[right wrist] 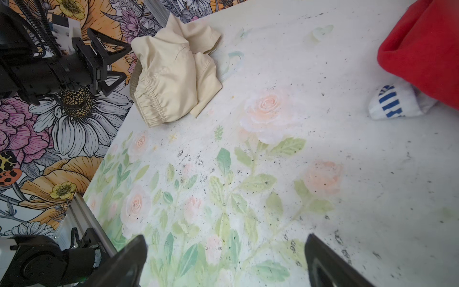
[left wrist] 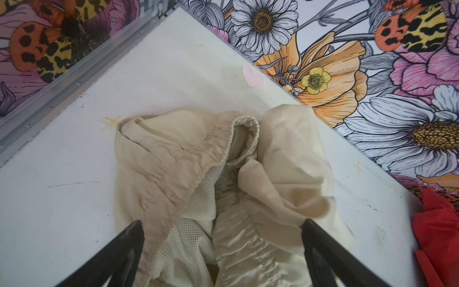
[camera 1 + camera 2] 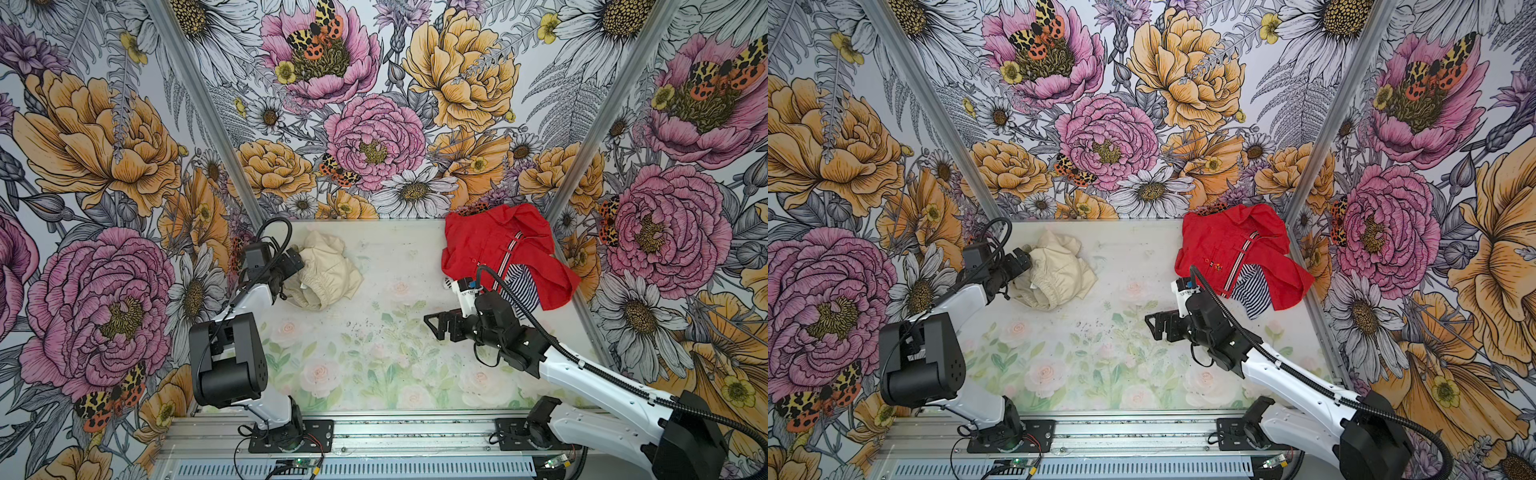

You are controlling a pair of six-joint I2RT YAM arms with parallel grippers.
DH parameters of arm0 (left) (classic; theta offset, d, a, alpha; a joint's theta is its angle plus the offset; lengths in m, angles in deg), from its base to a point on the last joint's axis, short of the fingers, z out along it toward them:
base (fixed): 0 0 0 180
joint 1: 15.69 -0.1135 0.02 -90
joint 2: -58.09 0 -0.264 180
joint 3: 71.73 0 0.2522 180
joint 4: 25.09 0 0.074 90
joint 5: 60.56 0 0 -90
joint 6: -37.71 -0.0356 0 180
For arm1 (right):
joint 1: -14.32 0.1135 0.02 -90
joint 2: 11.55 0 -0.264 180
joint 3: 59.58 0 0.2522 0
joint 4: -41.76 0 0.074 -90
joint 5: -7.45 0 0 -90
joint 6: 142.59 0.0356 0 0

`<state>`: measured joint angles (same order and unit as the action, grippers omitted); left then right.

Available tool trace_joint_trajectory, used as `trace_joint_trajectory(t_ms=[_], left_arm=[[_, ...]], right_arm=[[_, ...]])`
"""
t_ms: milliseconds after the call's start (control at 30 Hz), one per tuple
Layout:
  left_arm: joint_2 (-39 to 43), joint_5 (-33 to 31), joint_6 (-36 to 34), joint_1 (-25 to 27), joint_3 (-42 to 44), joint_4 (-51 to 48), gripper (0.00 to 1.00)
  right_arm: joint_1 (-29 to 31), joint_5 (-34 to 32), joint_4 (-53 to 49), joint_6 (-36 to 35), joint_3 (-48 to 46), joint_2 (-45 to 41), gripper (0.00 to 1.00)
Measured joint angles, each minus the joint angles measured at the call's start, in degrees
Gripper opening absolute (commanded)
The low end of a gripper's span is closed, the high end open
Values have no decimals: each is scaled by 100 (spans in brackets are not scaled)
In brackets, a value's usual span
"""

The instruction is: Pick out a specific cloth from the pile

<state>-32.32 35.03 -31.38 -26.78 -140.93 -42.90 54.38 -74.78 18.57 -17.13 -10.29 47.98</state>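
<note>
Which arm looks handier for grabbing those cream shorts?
Left. The left claw hangs open right around an edge of the cream shorts; the right claw is open over bare table, far from them, nearer the pile.

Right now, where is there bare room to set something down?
Free: the table's middle strip between the cream cloth and the pile, and the front stretch between the right gripper and the rail. Crowded: both back corners.
</note>
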Motion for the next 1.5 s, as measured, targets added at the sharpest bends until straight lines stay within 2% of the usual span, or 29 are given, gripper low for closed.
trace_joint_trajectory(t_ms=[133, 300, 467, 633, 733, 833, 967, 1100, 1267, 1367, 1500], left_arm=[[-201, -763, -380, 492, -708, -691, 99], [-566, -2065, -656, 1051, -1484, -1266, 99], [-1038, -2566, -651, 955, -1681, -1751, 99], [-1333, -2568, -601, 697, -1683, -2035, 98], [-1517, -2354, -570, 557, -1744, -2033, 98], [-1827, -1816, -590, 415, -1840, -1950, 97], [-2199, -1003, -597, 264, -1956, -1845, 90], [-2282, -629, -599, 192, -2017, -1759, 87], [-2256, -619, -658, 210, -2065, -1740, 99], [-2087, -885, -656, 284, -2059, -1779, 99], [-1248, -1467, -632, 442, -1803, -1843, 99]], right_arm=[[0, 4, 0, 0, 0, 68, 99], [0, 24, 0, 2, 0, 72, 99], [0, 24, 0, 2, 0, 72, 99], [0, 24, 0, 2, 0, 107, 99], [0, 28, -2, 2, 0, 146, 99], [0, 44, -4, 2, 0, 173, 99], [0, 44, -2, 2, 0, 173, 99], [0, 42, -2, 2, 0, 168, 99], [0, 42, -2, 2, 0, 168, 99], [0, 42, -2, 2, 0, 168, 99], [-63, 44, -85, -46, 83, 166, 99]])
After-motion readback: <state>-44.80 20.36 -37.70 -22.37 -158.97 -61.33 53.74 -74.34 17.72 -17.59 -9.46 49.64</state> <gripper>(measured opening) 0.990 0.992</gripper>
